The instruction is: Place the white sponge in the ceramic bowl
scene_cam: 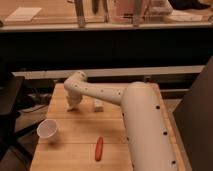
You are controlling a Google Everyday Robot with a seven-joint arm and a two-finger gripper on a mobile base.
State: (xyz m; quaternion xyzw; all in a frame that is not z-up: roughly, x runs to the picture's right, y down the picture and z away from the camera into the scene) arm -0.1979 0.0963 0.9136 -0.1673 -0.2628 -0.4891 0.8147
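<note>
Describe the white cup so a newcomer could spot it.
Start at the wooden table; the gripper is at its far left part. The white cup stands nearer the camera, by the left edge. It is round and open-topped, unlike the long red thing to its right and the white block behind.
</note>
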